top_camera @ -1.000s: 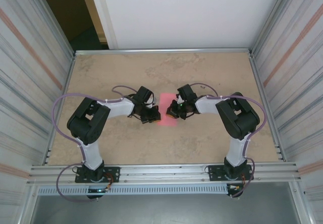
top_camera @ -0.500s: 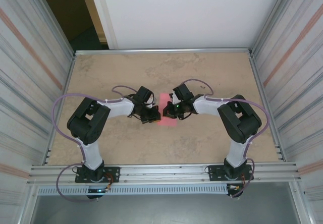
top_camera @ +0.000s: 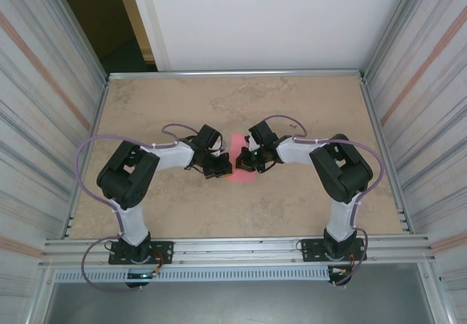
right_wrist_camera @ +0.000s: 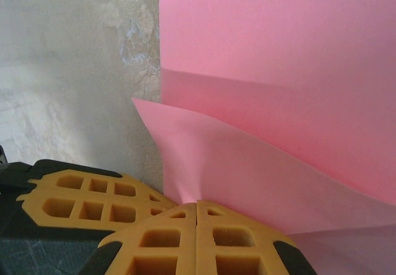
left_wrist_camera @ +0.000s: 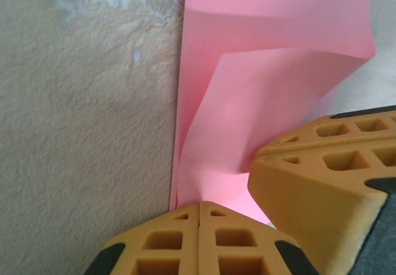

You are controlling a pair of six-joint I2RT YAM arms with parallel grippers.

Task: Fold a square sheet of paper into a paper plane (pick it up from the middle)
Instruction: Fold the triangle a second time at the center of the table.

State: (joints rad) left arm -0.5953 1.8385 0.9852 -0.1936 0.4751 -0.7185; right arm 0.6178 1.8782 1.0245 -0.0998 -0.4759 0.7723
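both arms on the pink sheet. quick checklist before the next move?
1. left gripper shut on the square sheet of paper: ok.
2. right gripper shut on it: ok.
3. Pinches near the sheet's middle, seen from above: ok.
4. Clearance between the two grippers: cannot tell; their fingers look almost touching.
5. Sheet free of buckles: not ok, ridges rise to both pinches.
6. Far part lying on the table: ok.

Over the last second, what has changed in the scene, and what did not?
The right hand slid slightly left, toward the left hand. Both hands stayed shut on the pink paper sheet, which kept its place; the left arm did not move.
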